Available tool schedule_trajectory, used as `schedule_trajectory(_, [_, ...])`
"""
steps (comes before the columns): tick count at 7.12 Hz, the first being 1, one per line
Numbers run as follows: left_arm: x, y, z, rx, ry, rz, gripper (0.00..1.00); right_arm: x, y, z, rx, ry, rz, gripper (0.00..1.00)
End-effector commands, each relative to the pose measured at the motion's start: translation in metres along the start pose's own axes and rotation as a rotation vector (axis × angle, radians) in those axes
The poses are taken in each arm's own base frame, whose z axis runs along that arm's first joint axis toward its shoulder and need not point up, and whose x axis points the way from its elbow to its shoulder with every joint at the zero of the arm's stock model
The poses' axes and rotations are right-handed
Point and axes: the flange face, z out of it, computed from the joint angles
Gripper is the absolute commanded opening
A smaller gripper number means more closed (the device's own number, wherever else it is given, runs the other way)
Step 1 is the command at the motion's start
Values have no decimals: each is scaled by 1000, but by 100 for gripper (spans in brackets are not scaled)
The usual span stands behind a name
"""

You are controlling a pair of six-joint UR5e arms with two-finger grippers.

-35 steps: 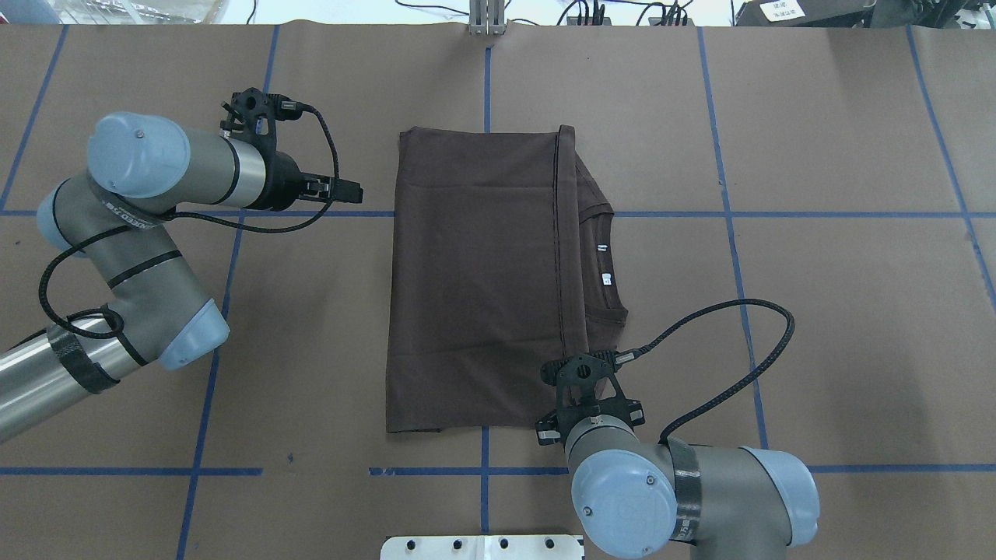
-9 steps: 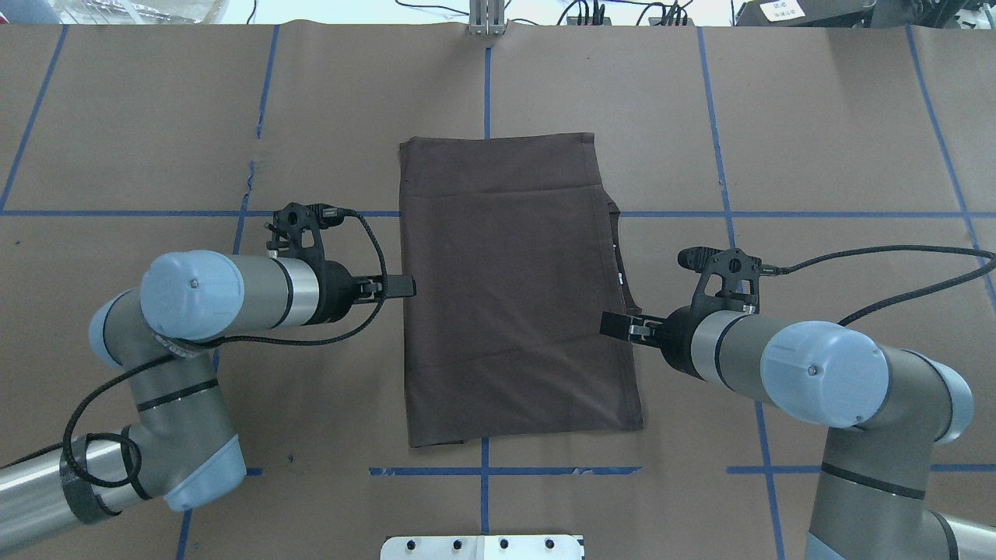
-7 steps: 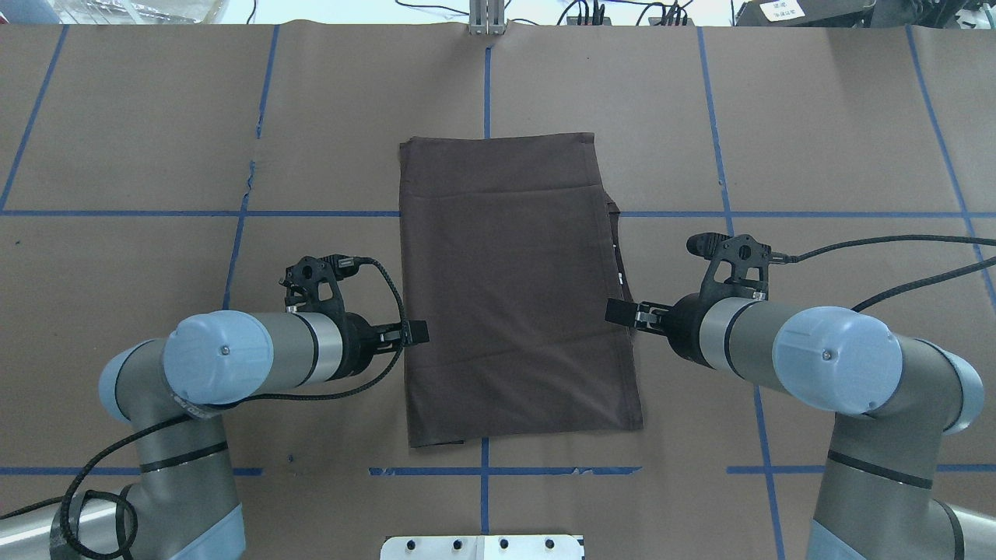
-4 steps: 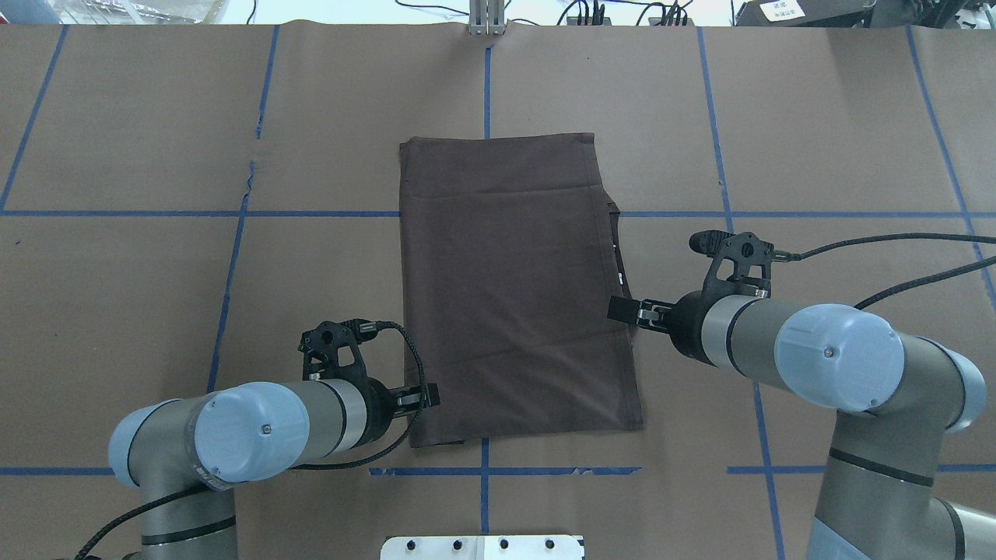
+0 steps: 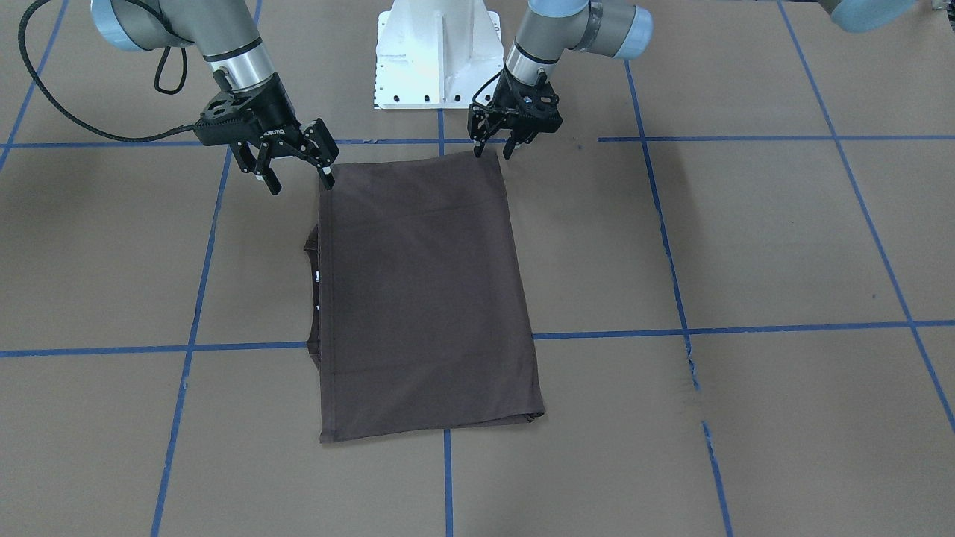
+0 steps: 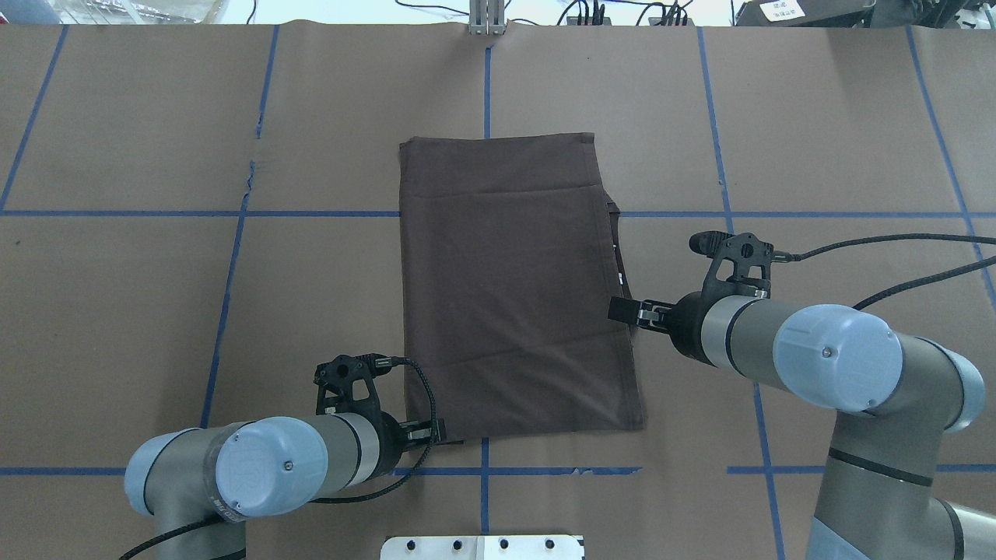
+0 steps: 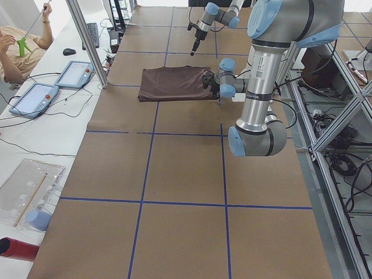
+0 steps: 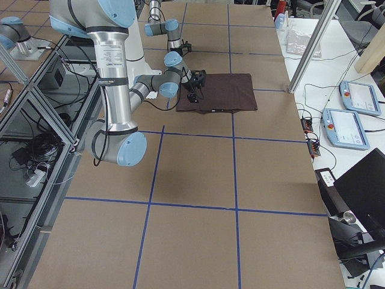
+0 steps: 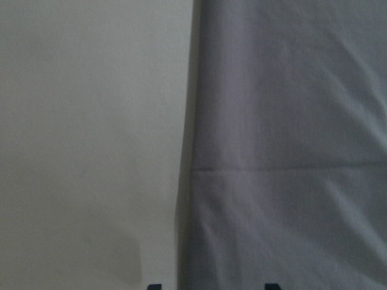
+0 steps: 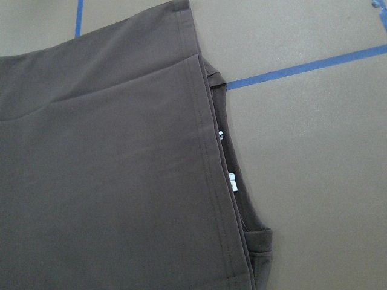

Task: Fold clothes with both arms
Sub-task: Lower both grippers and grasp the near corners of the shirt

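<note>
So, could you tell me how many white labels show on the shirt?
2. The first label peeks from under the folded edge of the T-shirt; the second label lies further along that edge. Others may be hidden underneath.

The left arm (image 6: pixel 264 467) reaches in low beside the worktop's (image 6: pixel 117 311) near edge, on the robot's side. Its wrist is bent so that the left gripper (image 5: pixel 492 153) points straight down, fingers parted and tips very close to the surface. The right arm (image 6: pixel 825 358) comes in from the worktop's right side with its elbow bent, and its right gripper (image 5: pixel 300 181) also points down, farther from the near edge, fingers spread wide and held higher above the surface than the left one's.
</note>
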Motion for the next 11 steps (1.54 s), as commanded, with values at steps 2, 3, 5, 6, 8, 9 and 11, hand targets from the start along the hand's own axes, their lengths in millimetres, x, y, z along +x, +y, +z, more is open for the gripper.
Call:
schedule_trajectory(2, [0,3,4,9,-4,4,59,1,0,1,0,3,0,100])
schedule_trajectory(3, [0,5,5,6,-6,-36,47,1,0,1,0,3,0,100])
schedule_trajectory(5, [-1,14,10,-6,-14,-37,44,1,0,1,0,3,0,100])
schedule_trajectory(6, [-1,14,10,-6,-12,-37,44,1,0,1,0,3,0,100])
schedule_trajectory(8, [1,14,9,-4,-9,-37,0,1,0,1,0,3,0,100])
schedule_trajectory(9, [3,14,8,-5,-5,-38,0,2,0,1,-1,5,0,100])
schedule_trajectory(11, [5,11,4,0,5,-39,0,2,0,2,1,7,1,100])
